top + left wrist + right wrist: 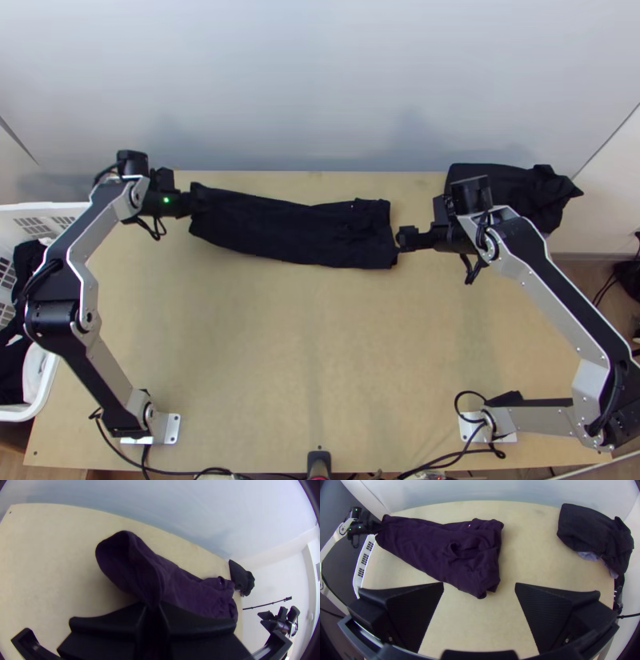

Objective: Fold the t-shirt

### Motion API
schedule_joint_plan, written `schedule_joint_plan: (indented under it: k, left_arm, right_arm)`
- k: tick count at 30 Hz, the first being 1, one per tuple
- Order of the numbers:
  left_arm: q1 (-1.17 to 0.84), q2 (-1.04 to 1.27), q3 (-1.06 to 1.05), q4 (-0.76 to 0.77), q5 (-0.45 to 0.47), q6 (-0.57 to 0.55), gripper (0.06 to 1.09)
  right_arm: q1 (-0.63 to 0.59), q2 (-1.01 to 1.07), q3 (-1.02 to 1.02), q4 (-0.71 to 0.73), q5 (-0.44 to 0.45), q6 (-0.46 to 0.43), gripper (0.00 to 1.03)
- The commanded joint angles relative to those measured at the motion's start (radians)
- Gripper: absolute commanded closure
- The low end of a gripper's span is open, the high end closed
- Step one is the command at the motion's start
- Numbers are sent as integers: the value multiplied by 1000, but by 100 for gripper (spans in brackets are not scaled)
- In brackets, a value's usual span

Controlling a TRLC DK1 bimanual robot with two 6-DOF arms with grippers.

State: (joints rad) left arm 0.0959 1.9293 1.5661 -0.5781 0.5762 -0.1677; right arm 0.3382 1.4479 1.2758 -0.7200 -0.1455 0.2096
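Both arms are silver-grey links with chunky black joints, pretty industrial looking. The left arm (80,232) has a little green light (166,200) glowing near the wrist. The right arm (560,298) has a black panel inside silver sides dotted with tiny screws, plus a loopy black cable (457,404) by its pale base plate (506,438). The right gripper (402,238) has wide black fingers (545,613) with fine ribbing, kinda wedge-shaped.

No readable text or signs
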Motion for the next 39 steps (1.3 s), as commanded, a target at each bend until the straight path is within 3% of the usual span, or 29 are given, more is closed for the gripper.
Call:
schedule_joint_plan:
  k: [1, 15, 29, 39]
  left_arm:
    - [-58, -24, 109, -94, -35, 10, 105]
    - [-332, 68, 276, -200, -245, 56, 105]
    - [-581, 283, 601, -310, -346, 50, 105]
    - [-723, 405, 719, -258, -392, 51, 105]
  right_arm:
    - [4, -9, -15, 5, 1, 17, 3]
    - [-21, -119, -144, 47, 3, 24, 3]
    - [-33, -215, -286, 100, 1, 65, 3]
    - [-70, -287, -365, 136, 1, 79, 3]
